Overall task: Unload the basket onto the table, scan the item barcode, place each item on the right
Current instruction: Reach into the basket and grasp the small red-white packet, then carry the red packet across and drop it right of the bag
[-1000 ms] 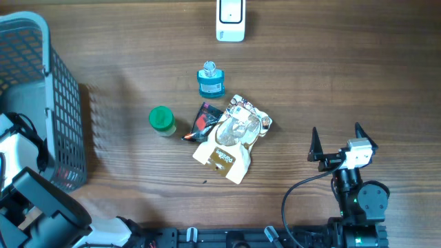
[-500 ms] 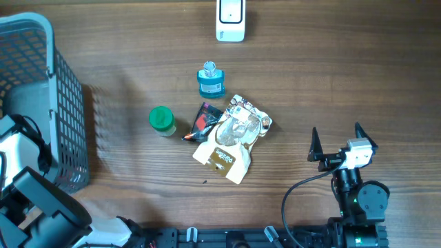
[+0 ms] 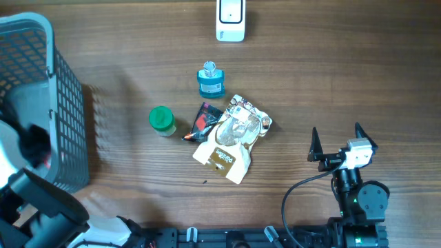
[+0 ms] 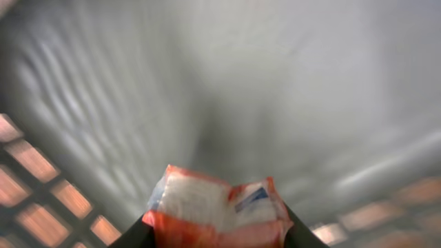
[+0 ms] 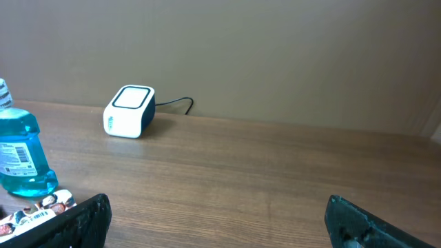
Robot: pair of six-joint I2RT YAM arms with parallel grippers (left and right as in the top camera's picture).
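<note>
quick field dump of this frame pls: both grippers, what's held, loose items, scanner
left gripper: down inside the basket, closed on an orange-and-white packet
right gripper: open, holding nothing, near side at the right
scanner: far side, centre, no item held to it
loose items: blue bottle, green-lidded jar, snack bag lying against a dark wrapper
scan: not yet done

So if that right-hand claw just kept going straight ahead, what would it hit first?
Probably the wall: as far as the views show, ahead of the right gripper lies only bare table before it. The white scanner and blue bottle stand off to its left, out of line.
</note>
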